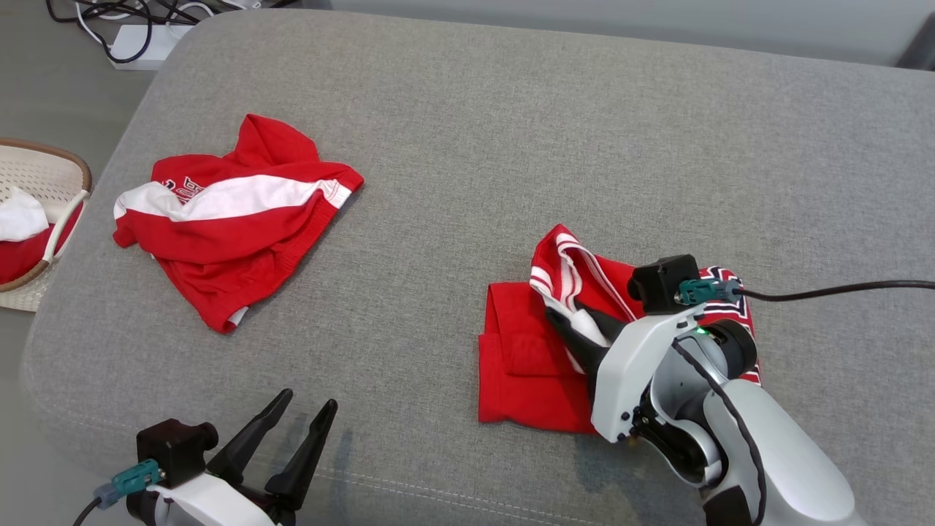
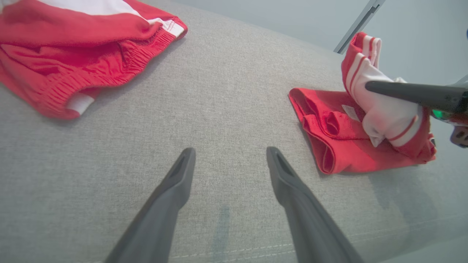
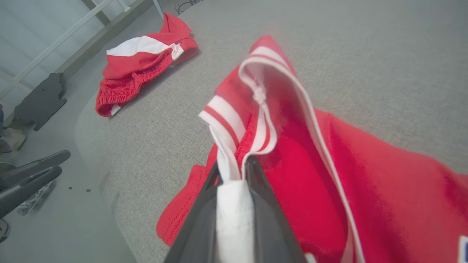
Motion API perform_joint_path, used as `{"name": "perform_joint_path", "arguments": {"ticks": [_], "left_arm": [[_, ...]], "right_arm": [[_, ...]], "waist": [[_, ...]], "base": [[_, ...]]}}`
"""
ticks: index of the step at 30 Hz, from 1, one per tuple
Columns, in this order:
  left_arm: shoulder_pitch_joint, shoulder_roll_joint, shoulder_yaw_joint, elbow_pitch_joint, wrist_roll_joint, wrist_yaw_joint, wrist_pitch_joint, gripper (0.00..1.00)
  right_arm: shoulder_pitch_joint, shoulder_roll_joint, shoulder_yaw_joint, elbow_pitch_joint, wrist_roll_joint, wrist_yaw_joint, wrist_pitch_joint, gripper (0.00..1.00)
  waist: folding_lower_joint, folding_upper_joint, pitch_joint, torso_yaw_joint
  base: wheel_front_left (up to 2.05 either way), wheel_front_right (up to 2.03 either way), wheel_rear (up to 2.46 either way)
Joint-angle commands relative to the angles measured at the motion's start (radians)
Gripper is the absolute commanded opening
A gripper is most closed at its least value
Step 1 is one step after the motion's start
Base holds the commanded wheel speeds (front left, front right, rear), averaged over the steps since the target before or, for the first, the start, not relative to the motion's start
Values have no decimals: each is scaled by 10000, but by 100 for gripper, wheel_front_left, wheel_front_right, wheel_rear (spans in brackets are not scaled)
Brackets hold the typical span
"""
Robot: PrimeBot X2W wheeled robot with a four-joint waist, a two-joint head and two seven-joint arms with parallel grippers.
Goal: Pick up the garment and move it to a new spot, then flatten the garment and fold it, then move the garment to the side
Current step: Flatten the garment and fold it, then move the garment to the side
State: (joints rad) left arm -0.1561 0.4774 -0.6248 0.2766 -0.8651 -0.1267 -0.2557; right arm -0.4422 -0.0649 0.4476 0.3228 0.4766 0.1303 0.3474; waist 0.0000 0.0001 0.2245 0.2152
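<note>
Right gripper (image 3: 233,166) pinching striped trim of part-folded garment (image 1: 522,365); left gripper (image 1: 307,399) hovering, fingers apart, left of garment. Folding appearing nearly done; move aside remaining.

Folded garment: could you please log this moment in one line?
right tool: grips trim of folded garment | left tool: open, empty | other garment: crumpled, apart

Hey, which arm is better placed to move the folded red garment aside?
Right. The right gripper has white trim of the folded garment between its fingers, while the left gripper hangs open over the grey cushion, apart from it.
</note>
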Motion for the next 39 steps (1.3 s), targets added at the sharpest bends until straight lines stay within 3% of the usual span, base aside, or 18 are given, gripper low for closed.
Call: {"name": "perform_joint_path", "arguments": {"ticks": [1,7,9,15,21,27,36,37,38,39], "left_arm": [[-481,216,359,-78,-117,-40,-61,100],[-432,169,512,-72,-49,-40,-61,100],[-389,114,579,-104,4,-40,-61,100],[-286,52,772,-234,224,-40,-61,100],[-241,115,915,-413,362,-40,-61,100],[-283,282,902,-591,359,-40,-61,100],[-356,402,842,-650,265,-40,-61,100],[-364,403,835,-648,249,-40,-61,100],[-371,407,826,-649,236,-40,-61,100],[-376,414,811,-651,222,-40,-61,100]], "right_arm": [[-396,147,249,-31,264,4,-307,100],[-1121,147,491,91,2069,4,-1419,100],[-1376,147,92,86,2275,4,-1947,100],[-1298,147,-2070,332,1118,4,-2652,100],[500,147,-3935,6,-154,4,-2361,100],[1446,147,-3883,137,-67,4,-2574,100],[1181,147,-3308,1183,3,4,-2863,100],[1129,147,-3262,1373,-42,4,-2864,96],[1077,147,-3241,1567,-84,4,-2879,65],[1026,147,-3225,1767,-113,4,-2882,46]], "waist": [[0,-1,9,15],[0,-1,-5,-223],[0,-1,-61,-360],[0,-1,-123,-703],[0,-1,-35,-914],[0,-1,118,-860],[0,-1,243,-535],[0,-1,249,-497],[0,-1,255,-459],[0,-1,258,-423]], "base": [[0,0,0],[0,0,0],[0,0,0],[0,0,0],[0,0,0],[0,0,0],[0,0,0],[0,0,0],[0,0,0],[0,0,0]]}}
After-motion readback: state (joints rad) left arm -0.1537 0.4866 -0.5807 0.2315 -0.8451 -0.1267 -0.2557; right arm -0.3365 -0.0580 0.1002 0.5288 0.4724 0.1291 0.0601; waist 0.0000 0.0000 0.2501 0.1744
